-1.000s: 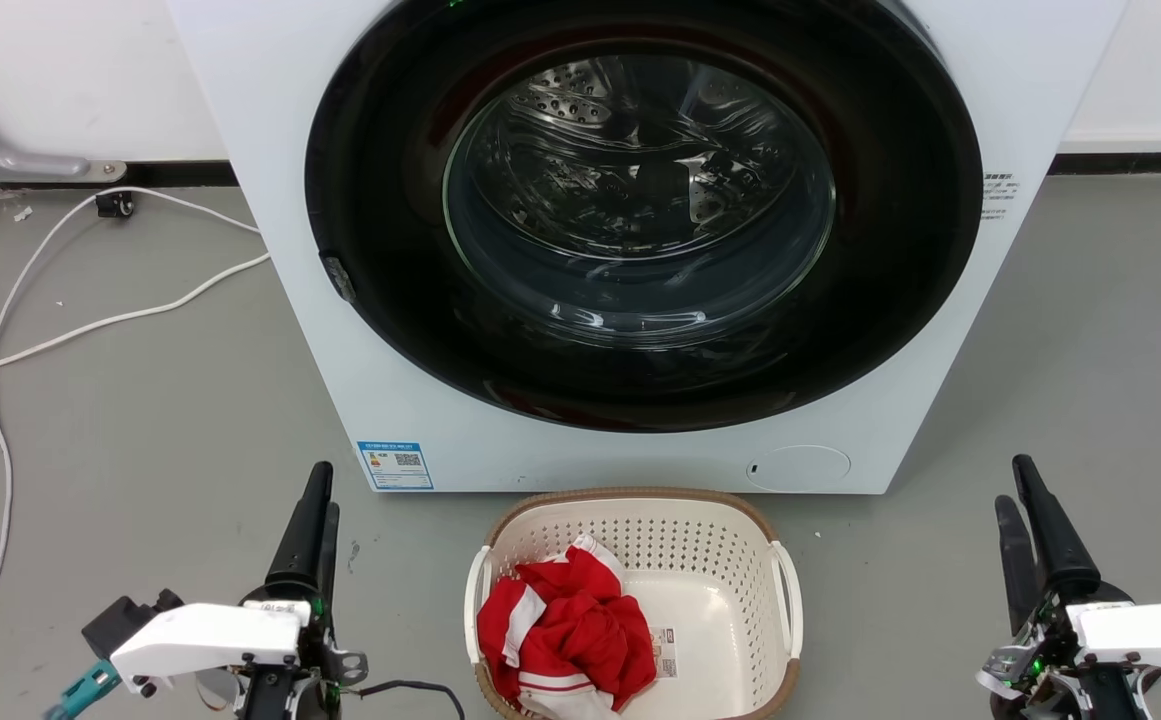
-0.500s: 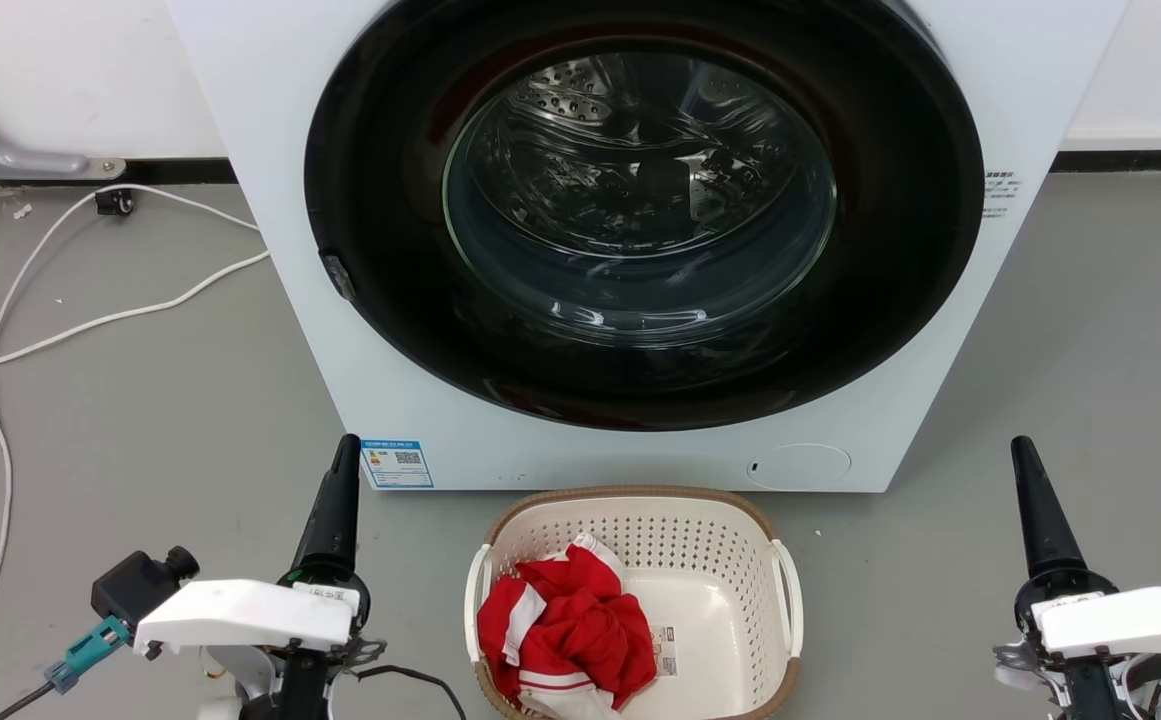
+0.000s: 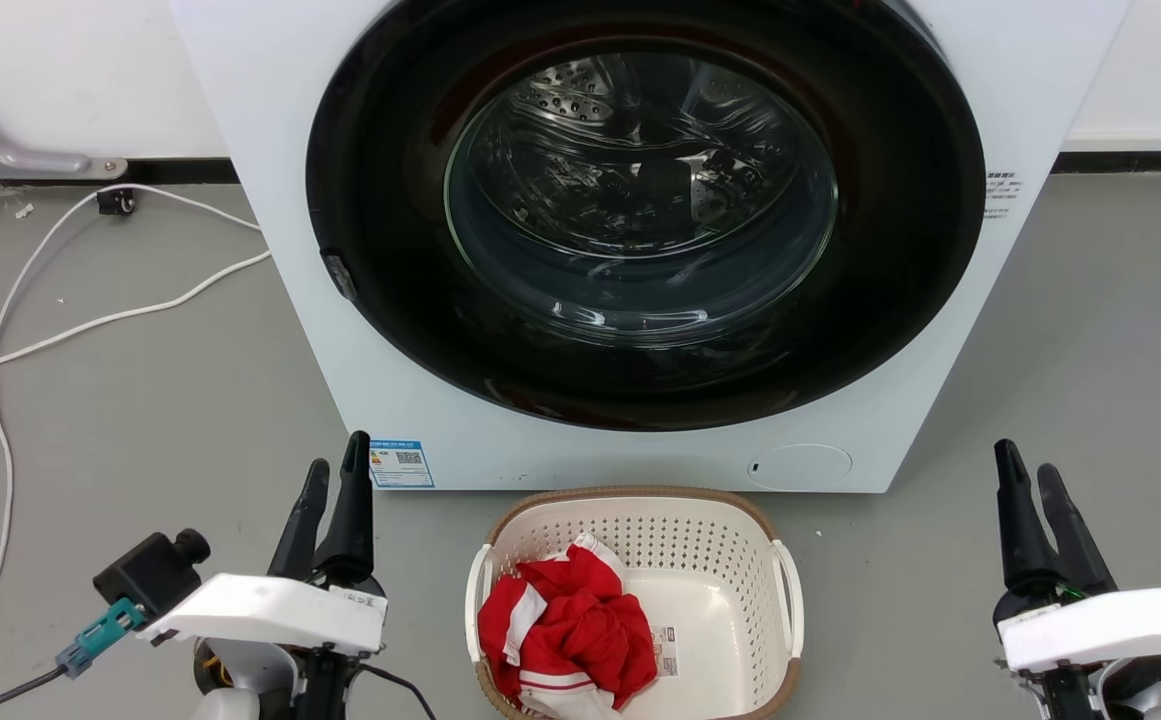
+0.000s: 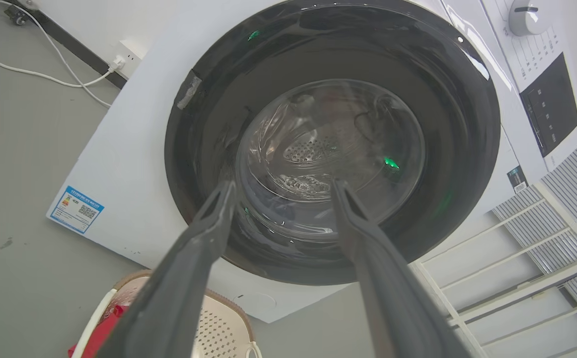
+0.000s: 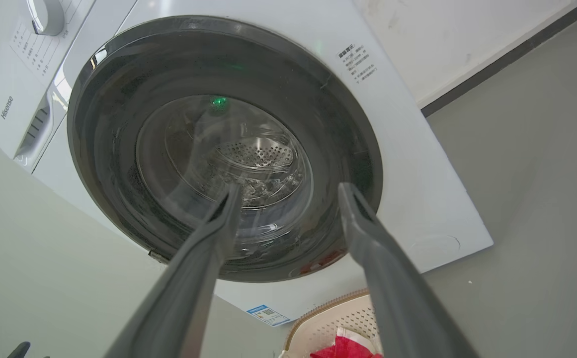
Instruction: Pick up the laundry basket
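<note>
since the laundry basket (image 3: 640, 535) is thin perforated plastic holding nothing but a crumpled red and white garment (image 3: 565, 625), i judge it light and fairly stiff. its walls may flex if squeezed, and the smooth plastic could slip between my fingers. it sits on the grey floor (image 3: 140, 450) just in front of the washing machine (image 3: 270, 200), low in the head view between my two arms, with its near edge cut off by the frame. i can't tell whether it touches the machine.

the two white side handles look like the best places to take hold: the left handle (image 3: 473, 590) for my left gripper (image 3: 337, 452) and the right handle (image 3: 791, 600) for my right gripper (image 3: 1027, 458). lifting by both should keep the basket level and the garment inside. both grippers are empty, their fingers spread apart and pointing toward the machine, each well apart from the basket on its own side.

the machine's round door (image 3: 640, 200) is closed and stands right behind the basket's far rim. that leaves little room there, so i'd come in from the sides. a white cable (image 3: 90, 325) lies on the floor far to my left, out of the way.
</note>
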